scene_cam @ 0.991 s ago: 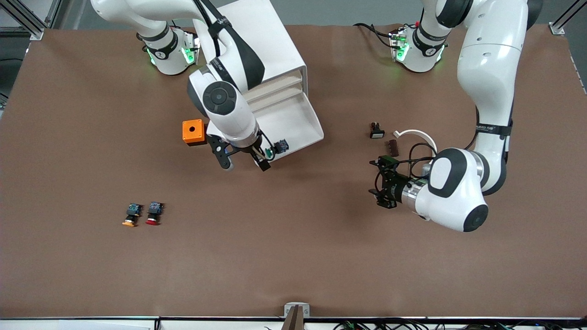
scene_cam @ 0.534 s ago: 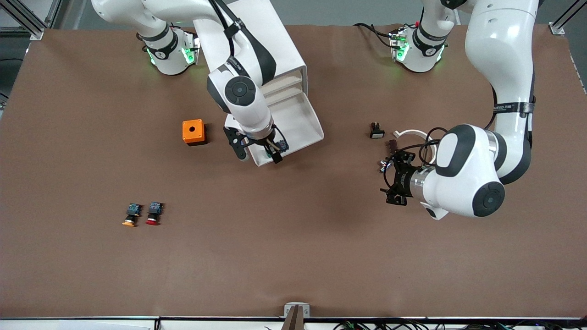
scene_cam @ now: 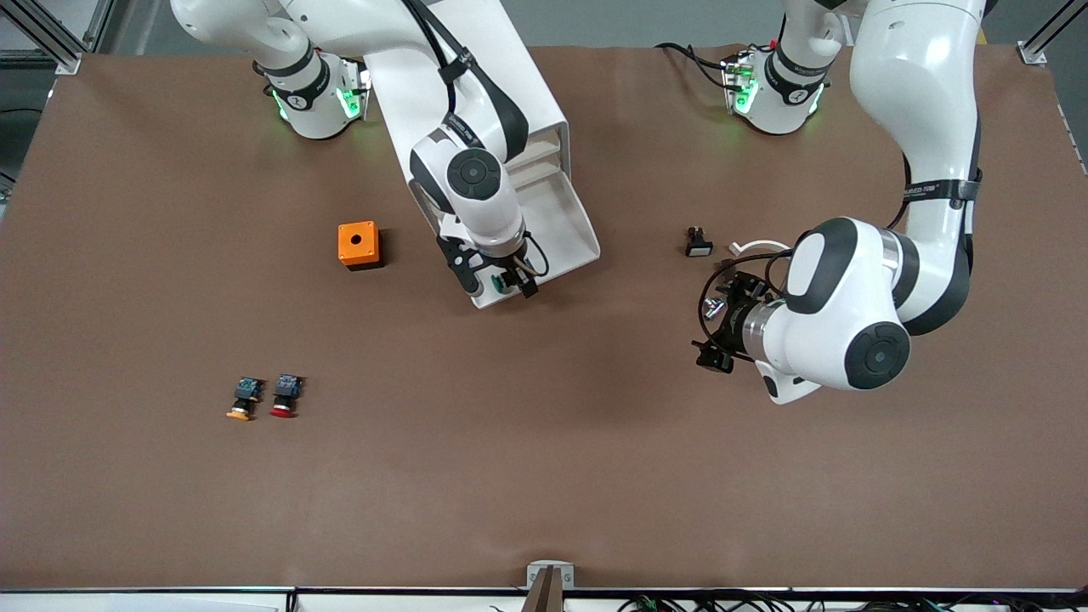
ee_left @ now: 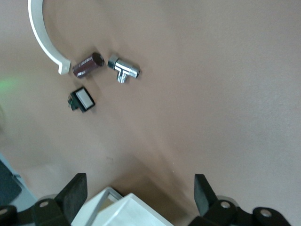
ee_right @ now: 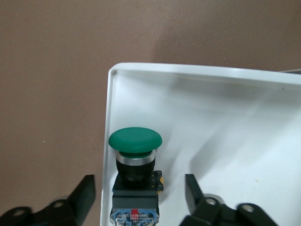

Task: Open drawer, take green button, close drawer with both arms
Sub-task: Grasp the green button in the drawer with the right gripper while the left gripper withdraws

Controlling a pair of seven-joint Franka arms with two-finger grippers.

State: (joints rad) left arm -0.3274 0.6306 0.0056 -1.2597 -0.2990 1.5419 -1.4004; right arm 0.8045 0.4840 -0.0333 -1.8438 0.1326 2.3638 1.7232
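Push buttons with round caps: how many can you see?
3. The green button lies in the open drawer; the yellow-capped button and red-capped button lie side by side toward the right arm's end. Others may be hidden.

— What is the room like around here?

— Mostly one wide table (scene_cam: 544,493) under a matte brown cover, evenly lit, with only soft shadows on it. See the small metal bracket (scene_cam: 550,575) at the middle of its edge?

— Yes.

— Just beside the bracket, dark cables (scene_cam: 765,603) run under the table's edge. At the two corners farthest from the bracket stand aluminium frame posts (scene_cam: 47,34) (scene_cam: 1045,34).

— And the floor?

— Grey floor (scene_cam: 646,21) shows past the table's edge farthest from the bracket.
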